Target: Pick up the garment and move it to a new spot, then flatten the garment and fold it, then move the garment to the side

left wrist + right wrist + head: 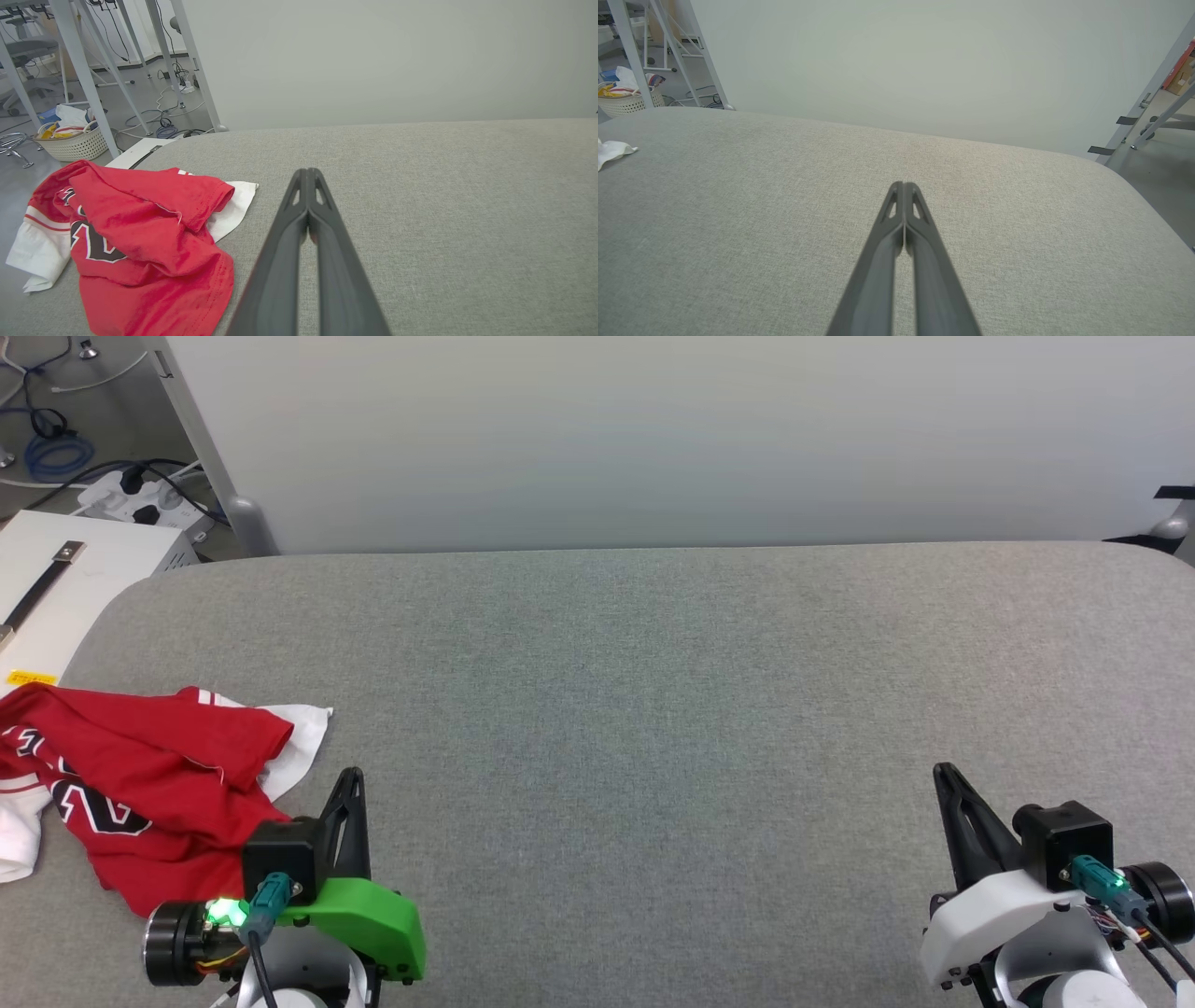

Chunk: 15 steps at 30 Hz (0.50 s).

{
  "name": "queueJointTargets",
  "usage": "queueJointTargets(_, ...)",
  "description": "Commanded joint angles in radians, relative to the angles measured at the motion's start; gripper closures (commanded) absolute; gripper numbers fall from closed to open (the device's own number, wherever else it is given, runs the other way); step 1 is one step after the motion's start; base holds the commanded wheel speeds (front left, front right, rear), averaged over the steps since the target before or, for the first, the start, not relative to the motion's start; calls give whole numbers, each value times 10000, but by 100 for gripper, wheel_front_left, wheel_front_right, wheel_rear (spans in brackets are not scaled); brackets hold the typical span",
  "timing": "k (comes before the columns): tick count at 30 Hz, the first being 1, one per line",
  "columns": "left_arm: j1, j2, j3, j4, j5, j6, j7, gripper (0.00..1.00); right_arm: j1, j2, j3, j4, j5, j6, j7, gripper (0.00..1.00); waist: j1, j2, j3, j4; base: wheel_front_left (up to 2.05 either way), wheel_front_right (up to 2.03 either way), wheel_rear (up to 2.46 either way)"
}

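Note:
The garment (149,775) lies crumpled at the left end of the grey padded table (653,709), red with white sleeves and part of a black-and-white number print showing. In the left wrist view the garment (140,233) sits left of the fingers. My left gripper (353,775) (307,171) hovers shut just right of the cloth, holding nothing. My right gripper (941,770) (903,184) stands shut over bare table at the lower right, far from the garment. A white corner of the garment (612,150) peeks in at the left edge of the right wrist view.
A pale wall panel (653,439) rises behind the table's far edge. Left of the table stands a white box (56,579), with cables and a power strip (140,495) on the floor. A white basket (74,140) sits among metal frame legs.

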Motion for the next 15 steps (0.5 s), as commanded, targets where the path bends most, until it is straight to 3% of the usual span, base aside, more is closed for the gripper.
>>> queueJointTargets(1, -172, -47, 3, -22, 97, -39, -9, 100, -160, -4, -14, 20, -97, -7, 28, 100, 0, 0, 0, 0, 0, 0, 0)
queueJointTargets(5, -172, -47, 3, -22, 97, -39, -9, 100, -160, -4, -14, 20, -97, -7, 28, 100, 0, 0, 0, 0, 0, 0, 0)
queueJointTargets(6, 0, 0, 2, 0, -1, 0, -1, 0, 0, 0, 0, 0, 1, 0, 0, 0, 0, 0, 0, 0, 0, 0, 0)
queueJointTargets(15, -19, -1, -41, 62, -153, -34, -148, 0, -8, 0, 18, 78, 160, 1, -127, 0, 0, 0, -4, 6, 0, 0, 0)
